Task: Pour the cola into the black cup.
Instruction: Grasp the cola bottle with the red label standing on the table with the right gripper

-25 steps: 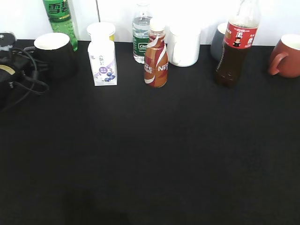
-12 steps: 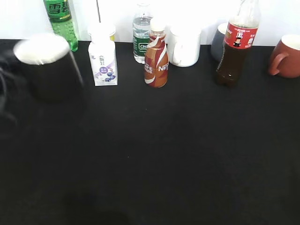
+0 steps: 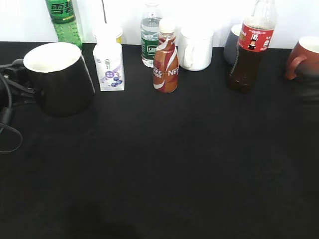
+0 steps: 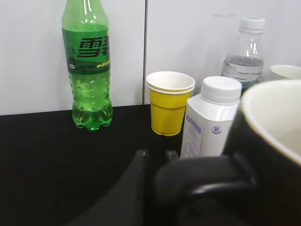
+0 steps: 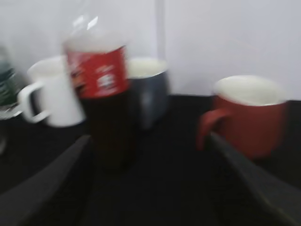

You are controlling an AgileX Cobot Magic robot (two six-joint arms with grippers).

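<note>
— Standing where, the cola?
— Upright at the back, between a grey mug and a red-brown mug. The right gripper faces it, fingers spread wide, empty.
— And the black cup?
— Far left of the cola, its handle clamped by the left gripper.

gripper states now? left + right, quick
Left gripper: jaws closed on the black cup at its handle.
Right gripper: jaws open, holding nothing, with the cola and the red-brown mug ahead of it.
</note>
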